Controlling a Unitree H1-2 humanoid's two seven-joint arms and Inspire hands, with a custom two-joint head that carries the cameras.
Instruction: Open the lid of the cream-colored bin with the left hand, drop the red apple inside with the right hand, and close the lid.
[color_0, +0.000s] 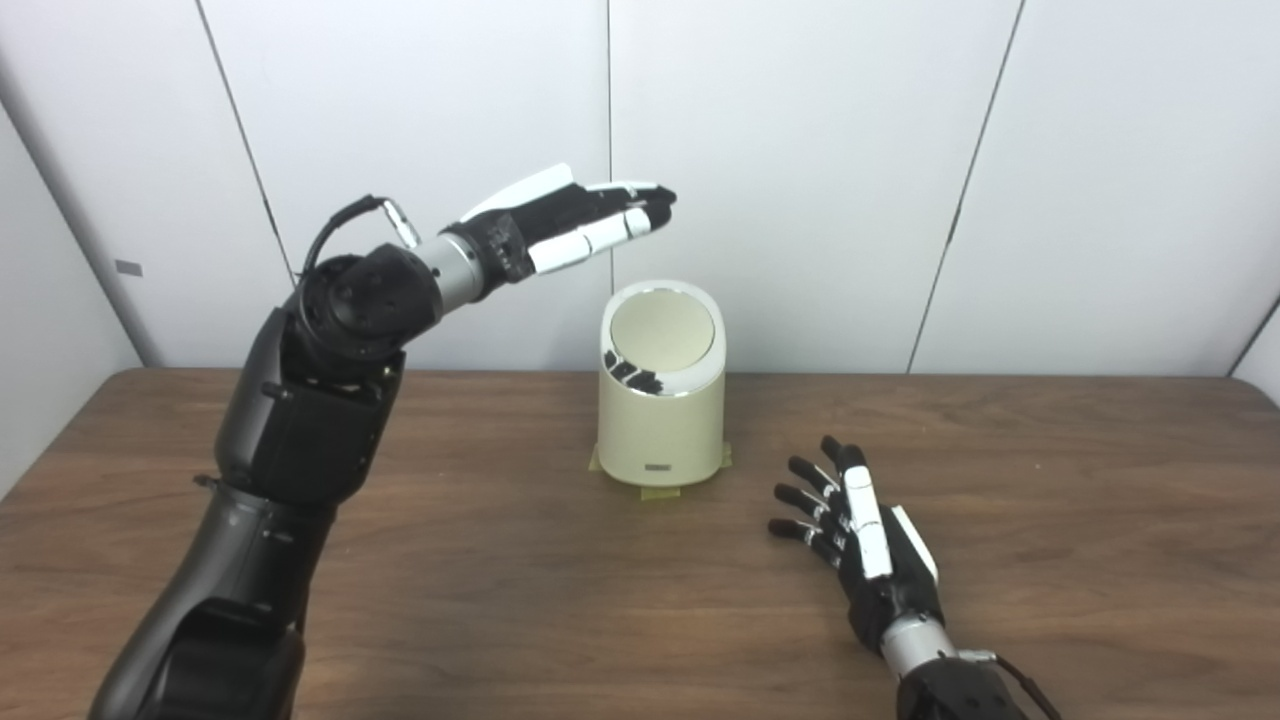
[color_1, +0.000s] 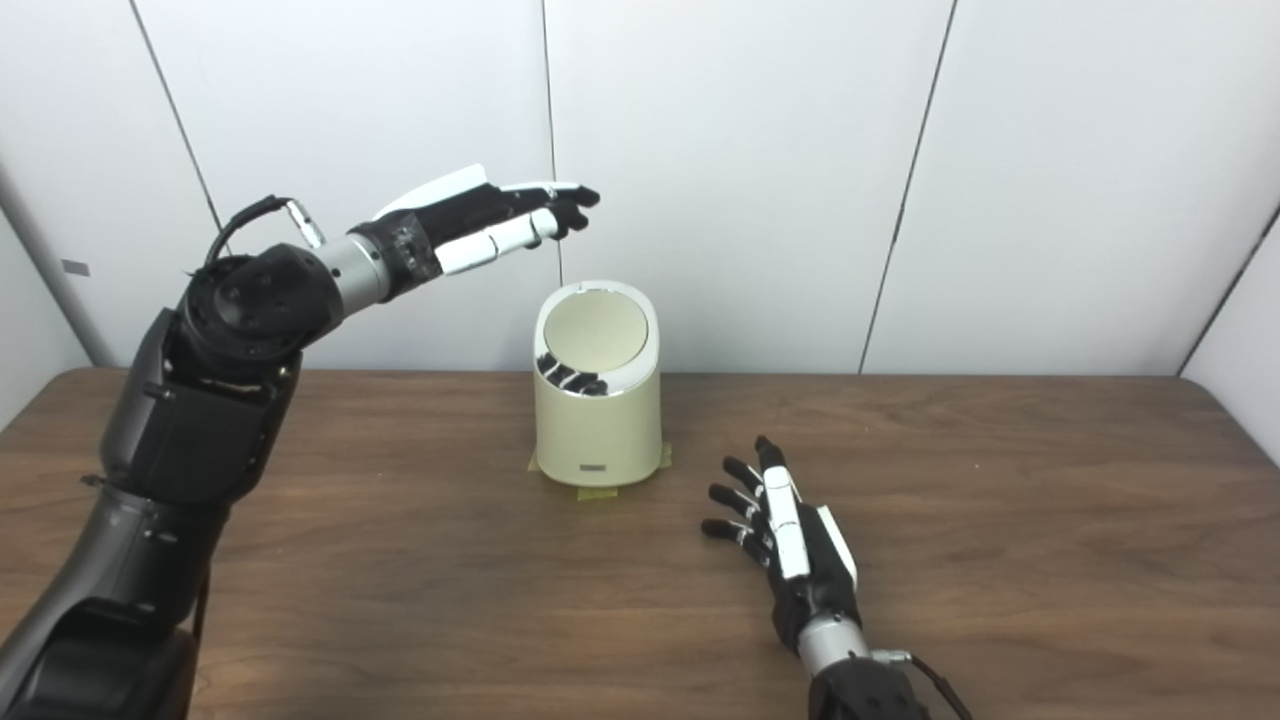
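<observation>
Both hands are empty, fingers spread: the left hand (color_0: 570, 218) hovers above the lidded cream-colored cylindrical bin (color_0: 662, 395) at frame centre; the right hand (color_0: 860, 535) hovers lower right, low over the brown wooden table (color_0: 1050, 520).

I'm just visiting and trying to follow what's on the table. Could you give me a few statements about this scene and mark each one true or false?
1. The bin has its lid shut. True.
2. The right hand holds an apple. False: it is open, low over the table and holds nothing; no apple is in view.
3. The left hand is raised above the bin, not touching it. True.
4. The left hand grips the lid. False: its fingers are stretched out in the air, clear of the lid.
5. The bin lies tipped on its side. False: it stands upright.
</observation>
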